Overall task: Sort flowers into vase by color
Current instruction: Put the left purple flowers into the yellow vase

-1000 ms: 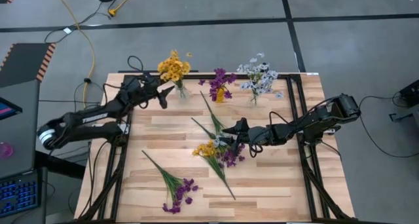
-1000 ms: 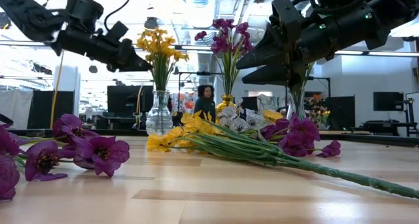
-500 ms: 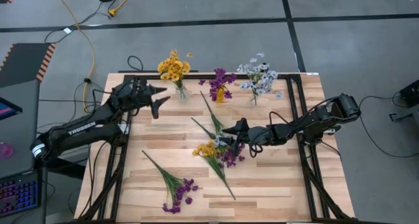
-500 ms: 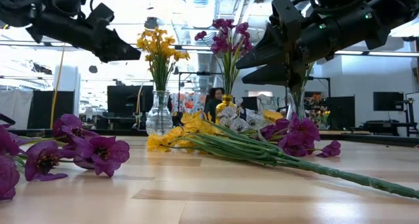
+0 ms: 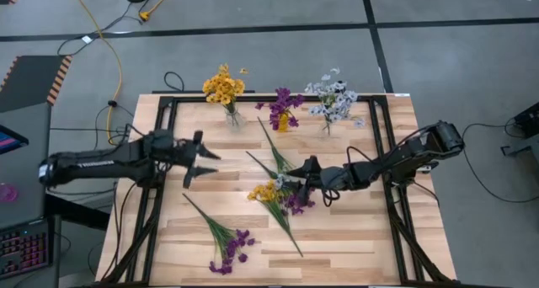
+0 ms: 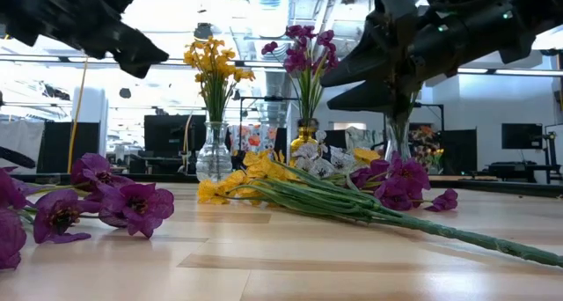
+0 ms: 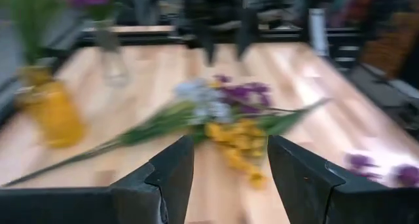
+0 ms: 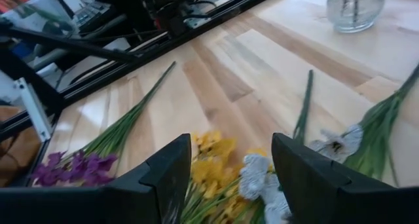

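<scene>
Three vases in a row along the far edge of the table: yellow bunch, purple bunch, pale bluish-white bunch (one colour per vase). Loose heap of flowers mid-table, just ahead of and below the right hand: yellow, white and purple heads overlapping, stems crossed and fanning away from the hand on both sides. Separate purple sprig lying alone on the near part of the table, well apart from the right hand.

Right hand: held above the heap, fingers spread wide, nothing between them, no contact with the blossoms seen.

Left hand: raised over bare table on its own side, pointing toward the heap but well short of it; fingers wide apart, empty.
</scene>
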You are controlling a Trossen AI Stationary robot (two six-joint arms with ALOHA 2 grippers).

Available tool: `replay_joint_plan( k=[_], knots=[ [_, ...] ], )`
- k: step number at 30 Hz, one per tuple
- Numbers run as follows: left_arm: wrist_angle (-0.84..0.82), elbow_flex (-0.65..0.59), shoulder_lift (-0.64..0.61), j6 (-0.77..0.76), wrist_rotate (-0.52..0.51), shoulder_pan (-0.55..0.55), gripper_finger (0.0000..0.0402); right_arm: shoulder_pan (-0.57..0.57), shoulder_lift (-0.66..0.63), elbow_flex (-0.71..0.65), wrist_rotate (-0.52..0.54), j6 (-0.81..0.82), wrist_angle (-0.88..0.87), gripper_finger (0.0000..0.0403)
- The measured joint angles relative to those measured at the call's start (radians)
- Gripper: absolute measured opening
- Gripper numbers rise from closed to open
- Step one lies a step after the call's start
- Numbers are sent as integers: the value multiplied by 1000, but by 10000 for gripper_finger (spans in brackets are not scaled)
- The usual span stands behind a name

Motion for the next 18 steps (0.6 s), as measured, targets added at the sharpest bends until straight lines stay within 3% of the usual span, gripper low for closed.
replay_joint_plan(
  k=[12,18],
  knots=[
    [0,0,13,-121,-232,-443,183,78,0,0,0,67,0,240],
    [1,0,89,-176,-344,-643,183,96,0,0,6,73,0,240]
  ],
)
